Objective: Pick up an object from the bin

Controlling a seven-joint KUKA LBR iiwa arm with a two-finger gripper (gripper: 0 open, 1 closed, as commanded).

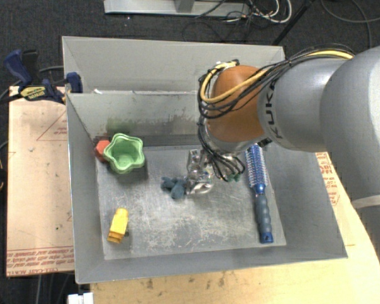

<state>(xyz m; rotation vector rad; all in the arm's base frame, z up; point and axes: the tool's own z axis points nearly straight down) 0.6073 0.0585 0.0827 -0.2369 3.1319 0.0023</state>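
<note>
Grey metal bin (177,233) below us, and the arm (329,100) comes in from the right, its orange wrist cover (237,106) wrapped in yellow and black cables (209,90). Down low sits the gripper (201,181), a shiny metal piece right over the middle of the bin floor. Is it spread apart or pressed together? I cannot tell from this angle.

At its left side lies a dark blue-grey toy (173,187), small and lumpy, flat on the floor just beside the gripper's tip. Whether the two are touching or slightly apart, I cannot say.

Off to the right, a blue hairbrush (261,195) lies lengthwise, with its bristle head toward the back wall and partly under the cables, and its handle pointing to the front. Over on the left, a green flower-shaped cup (125,152) stands upright near the back wall, with a small red thing (102,148) touching its left side. At front left, well apart from the rest, a yellow block (118,225) rests on the floor.
</note>
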